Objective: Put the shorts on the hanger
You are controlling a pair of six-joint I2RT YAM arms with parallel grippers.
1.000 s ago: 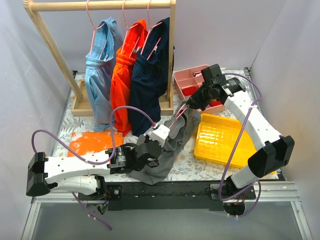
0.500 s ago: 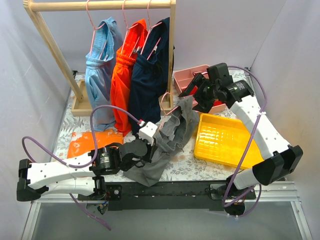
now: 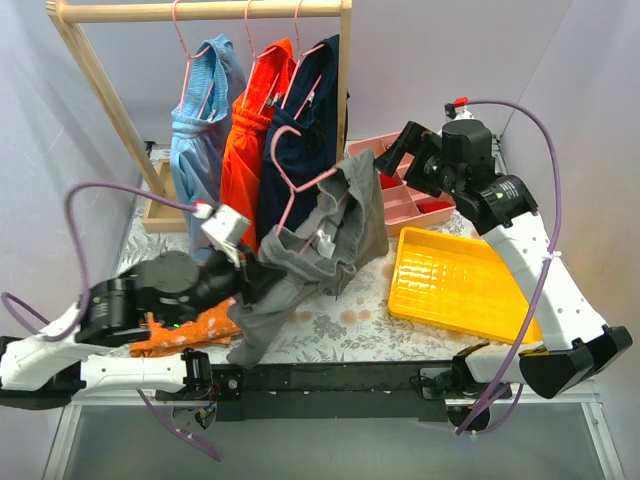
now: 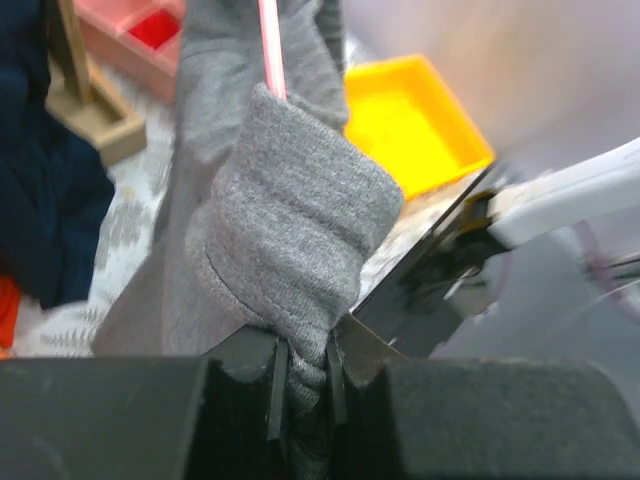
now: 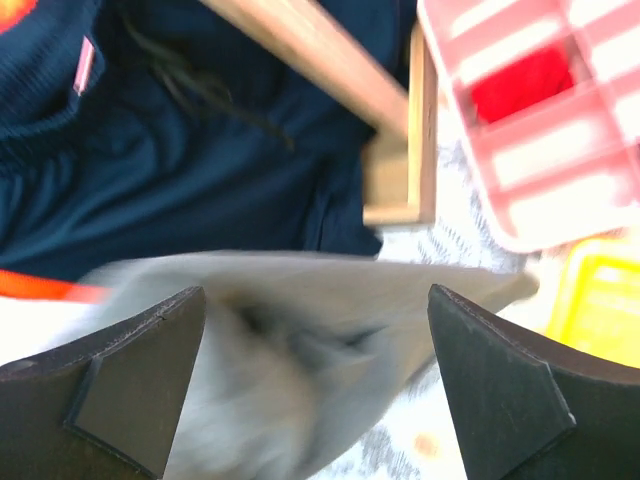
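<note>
The left gripper (image 4: 300, 372) pinches a fold of the shorts (image 3: 335, 225), holding them aloft over the table (image 3: 345, 332) with the hanger (image 4: 270, 50) threaded in, apparently so they drape, while the right gripper (image 5: 315, 345) stands spread, empty.

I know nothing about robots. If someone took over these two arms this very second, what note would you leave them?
Left pincer: shut on the shorts, holding them up in the air.
Right pincer: open, empty, just beside the shorts.
Hanger: its pink wire runs into the shorts; its hook is free, not on the wooden rail.
Done: the shorts appear draped on the hanger.
Left: check they sit evenly, then probably hook the hanger on the rail.
</note>
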